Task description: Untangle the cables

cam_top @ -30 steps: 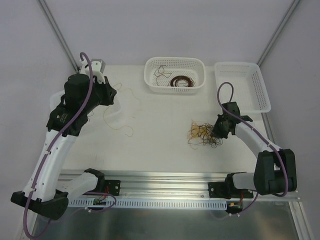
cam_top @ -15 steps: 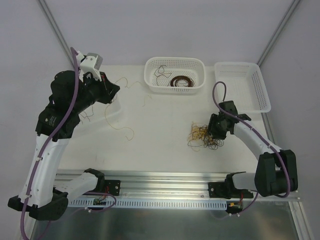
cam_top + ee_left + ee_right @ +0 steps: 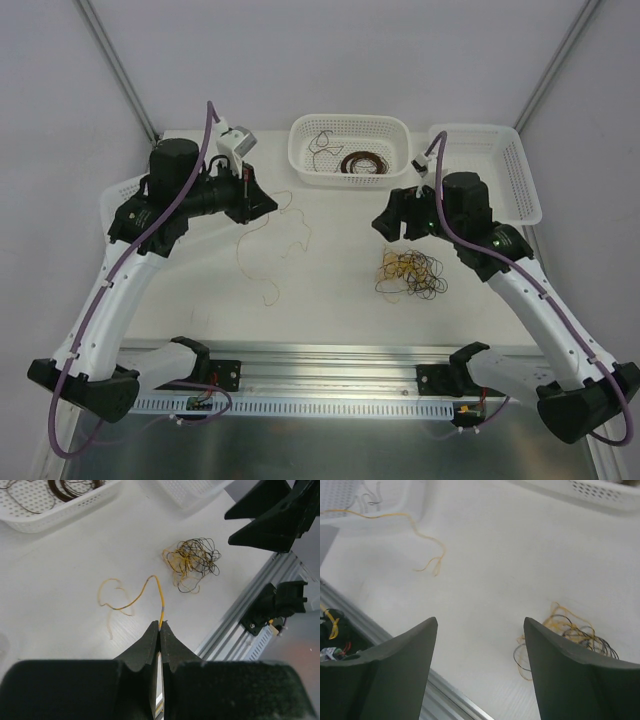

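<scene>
**On the white desk: one yellow strand in the left tool, the clump lying loose**

The white desk (image 3: 330,310) sits inside pale walls, with a metal rail (image 3: 330,360) along its near edge where both arms are bolted.

Just beyond the rail, right of centre, lies the clump (image 3: 410,272) of thin black and yellow-tan cables. It rests flat on the desk and nothing touches it.

The right tool (image 3: 385,222) hangs above the clump's far-left side. Its jaws stand wide apart and hold nothing. In the right wrist view the clump shows low beside the right-hand finger, not between the two. It reads as a tool raised clear of the tangle, perhaps to leave the strands free to part.

Left of centre, the left tool (image 3: 160,626) is pinched tight on a single yellow strand (image 3: 163,605). The strand hangs from the tool and curls across the desk, well apart from the clump. Holding it partway along and high probably keeps it from snagging the others again while it is carried off.

Along the far edge stand two white perforated baskets. The middle basket (image 3: 350,182) already holds coiled cables (image 3: 362,163) and a loose squiggle, so it is likely where sorted strands go. The right basket (image 3: 520,190) looks to have nothing in it.

Most of the tangle is not yet separated.
</scene>
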